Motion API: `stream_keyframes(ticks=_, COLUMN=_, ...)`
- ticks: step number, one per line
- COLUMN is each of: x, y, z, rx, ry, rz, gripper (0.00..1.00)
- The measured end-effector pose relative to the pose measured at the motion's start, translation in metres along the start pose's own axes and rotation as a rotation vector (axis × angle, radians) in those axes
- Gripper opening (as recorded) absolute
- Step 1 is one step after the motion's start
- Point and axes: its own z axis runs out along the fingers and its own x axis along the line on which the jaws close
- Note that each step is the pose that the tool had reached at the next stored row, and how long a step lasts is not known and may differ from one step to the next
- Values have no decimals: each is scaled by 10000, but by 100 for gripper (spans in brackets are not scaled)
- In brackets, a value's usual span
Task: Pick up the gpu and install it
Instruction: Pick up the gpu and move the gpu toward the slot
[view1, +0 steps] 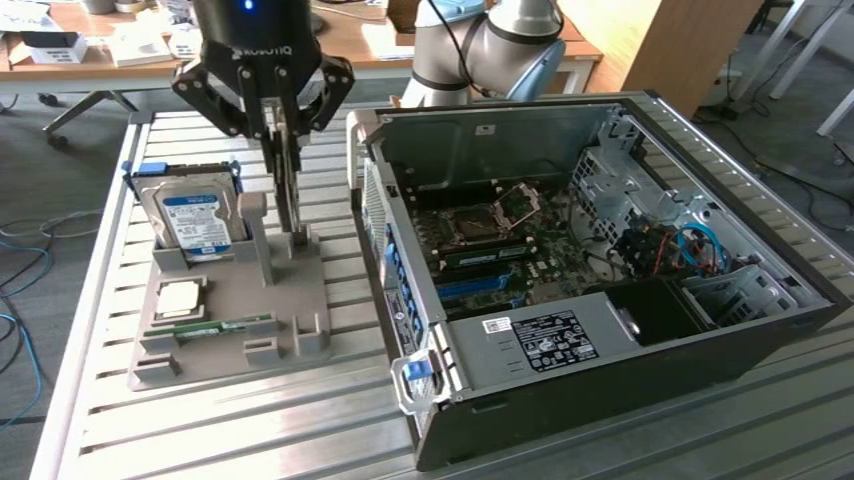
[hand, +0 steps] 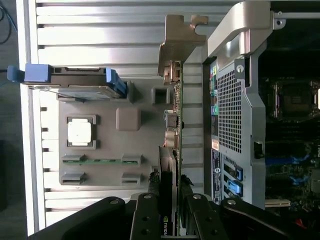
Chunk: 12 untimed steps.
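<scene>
Exterior view: The gripper (view1: 278, 135) hangs straight down over the grey holder (view1: 227, 300), outside the computer case (view1: 601, 350) and near its rear panel. Its fingers are clamped on the upper long edge of the gpu (view1: 284, 205). The card is held on its edge, seen edge-on as a thin strip. Its long axis is level and across the line of the fingers, and its lower edge is at the holder. I cannot tell whether it is seated there or just clear of it. The hard drive (view1: 194, 215) stands on the holder's side away from the case.

Wrist view: The gpu (hand: 177, 125) runs level, away from the fingertips. One finger is pressed on each flat face. Its metal bracket (hand: 177, 42) is at the far end, just beside the case's rear panel and apart from it. The case's open interior lies beyond that panel.
</scene>
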Motion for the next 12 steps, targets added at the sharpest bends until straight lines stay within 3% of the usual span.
stream_keyframes(ticks=7, x=-5, y=11, z=-218, rx=0, ry=-2, rz=-1, gripper=26)
stream_keyframes(ticks=12, x=-6, y=12, z=-243, rx=-1, ry=-5, rz=0, gripper=26)
